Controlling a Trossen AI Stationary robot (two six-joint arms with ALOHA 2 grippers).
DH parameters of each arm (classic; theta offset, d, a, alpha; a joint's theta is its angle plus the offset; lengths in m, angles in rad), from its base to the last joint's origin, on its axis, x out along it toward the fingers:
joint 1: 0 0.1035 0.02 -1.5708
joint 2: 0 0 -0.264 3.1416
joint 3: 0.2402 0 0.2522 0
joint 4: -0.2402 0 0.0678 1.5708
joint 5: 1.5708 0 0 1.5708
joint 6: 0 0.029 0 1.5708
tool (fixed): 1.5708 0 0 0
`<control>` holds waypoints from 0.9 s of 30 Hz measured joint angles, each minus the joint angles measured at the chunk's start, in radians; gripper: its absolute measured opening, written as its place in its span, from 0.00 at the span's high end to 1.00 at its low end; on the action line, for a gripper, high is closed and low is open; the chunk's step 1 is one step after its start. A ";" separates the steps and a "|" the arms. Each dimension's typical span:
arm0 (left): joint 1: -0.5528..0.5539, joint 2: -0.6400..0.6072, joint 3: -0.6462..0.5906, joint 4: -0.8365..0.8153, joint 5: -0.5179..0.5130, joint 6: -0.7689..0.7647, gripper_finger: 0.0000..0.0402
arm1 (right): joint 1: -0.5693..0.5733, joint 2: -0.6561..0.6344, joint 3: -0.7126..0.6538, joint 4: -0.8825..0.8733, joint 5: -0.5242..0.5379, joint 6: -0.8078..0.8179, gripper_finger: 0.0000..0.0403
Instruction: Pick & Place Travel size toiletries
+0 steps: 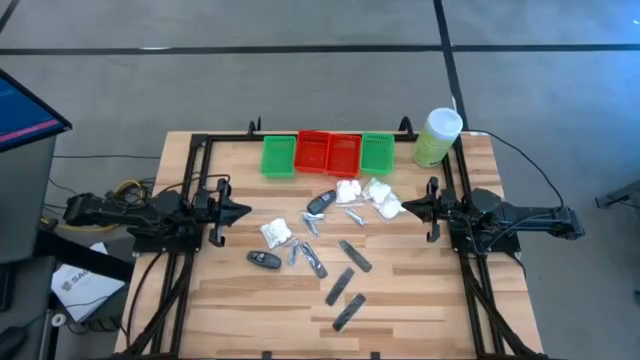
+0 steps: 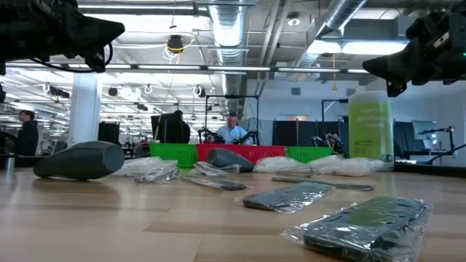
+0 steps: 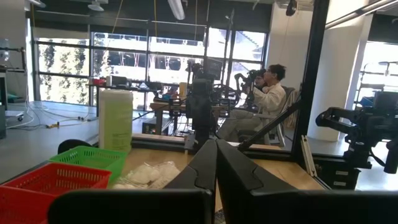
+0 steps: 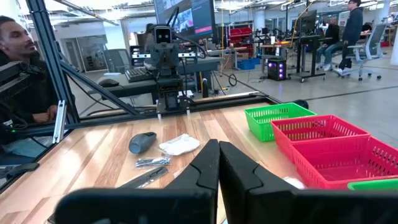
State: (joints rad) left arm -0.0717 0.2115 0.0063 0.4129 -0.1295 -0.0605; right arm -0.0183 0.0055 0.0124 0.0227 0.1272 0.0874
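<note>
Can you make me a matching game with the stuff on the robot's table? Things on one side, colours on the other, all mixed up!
Things:
1. canister
2. middle two trays
3. soft packets
4. oval piece

Colours:
A. white
B. black
C. pale green with a white lid
D. red

Pairs: 1-C, 2-D, 3-A, 4-B
</note>
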 joint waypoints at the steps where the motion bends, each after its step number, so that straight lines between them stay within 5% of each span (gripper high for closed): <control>1: 0.000 0.000 0.000 0.000 0.000 0.000 0.99 | 0.000 0.000 0.000 0.000 0.000 0.000 1.00; 18: 0.007 0.000 0.000 0.007 -0.049 0.065 0.99 | 0.000 0.000 0.000 0.000 0.000 0.000 1.00; 27: 0.020 0.000 0.000 0.186 -0.111 0.075 0.99 | -0.004 0.000 0.000 0.000 0.000 0.000 1.00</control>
State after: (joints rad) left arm -0.0517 0.2115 0.0063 0.5991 -0.2405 0.0146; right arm -0.0227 0.0055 0.0124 0.0227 0.1272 0.0872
